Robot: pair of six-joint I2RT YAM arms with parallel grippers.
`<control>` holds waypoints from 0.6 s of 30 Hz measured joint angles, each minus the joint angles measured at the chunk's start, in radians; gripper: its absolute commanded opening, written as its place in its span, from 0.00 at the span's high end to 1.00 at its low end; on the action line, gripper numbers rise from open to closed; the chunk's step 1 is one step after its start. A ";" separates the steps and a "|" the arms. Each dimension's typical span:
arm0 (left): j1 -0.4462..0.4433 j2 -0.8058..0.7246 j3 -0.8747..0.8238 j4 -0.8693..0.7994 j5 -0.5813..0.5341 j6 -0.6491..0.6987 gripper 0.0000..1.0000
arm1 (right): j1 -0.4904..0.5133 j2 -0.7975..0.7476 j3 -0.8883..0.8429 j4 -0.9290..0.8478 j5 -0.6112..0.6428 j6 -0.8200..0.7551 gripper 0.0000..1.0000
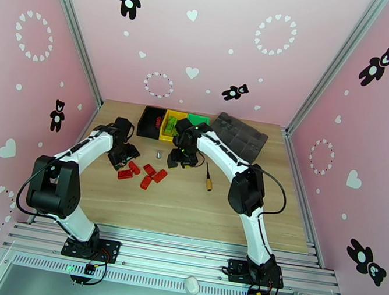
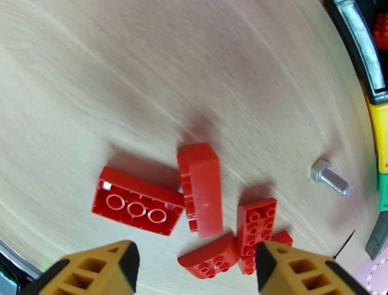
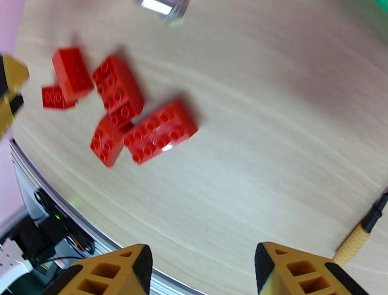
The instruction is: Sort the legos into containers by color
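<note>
Legos, all red, lie loose mid-table at 4 o'clock from the left gripper, jaws apart and empty; picking one looks the step in hand. Next: lower, pinch a brick, carry it toward 12 o'clock to the black bin. Right gripper is parted, empty too; its arm hides part of the green bin

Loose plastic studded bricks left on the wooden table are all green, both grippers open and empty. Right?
No: the loose plastic studded bricks on the wooden table are red, not green, per the top external view. Left gripper and right gripper are open and empty.
</note>
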 measured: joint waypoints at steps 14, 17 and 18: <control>0.000 0.158 0.098 -0.001 -0.022 0.038 0.38 | 0.039 -0.056 -0.077 0.005 0.014 -0.003 0.41; 0.000 0.177 0.104 -0.002 -0.022 0.042 0.38 | 0.039 -0.058 -0.080 0.007 0.020 -0.003 0.41; 0.000 0.181 0.104 -0.002 -0.022 0.043 0.38 | 0.040 -0.058 -0.081 0.007 0.020 -0.003 0.41</control>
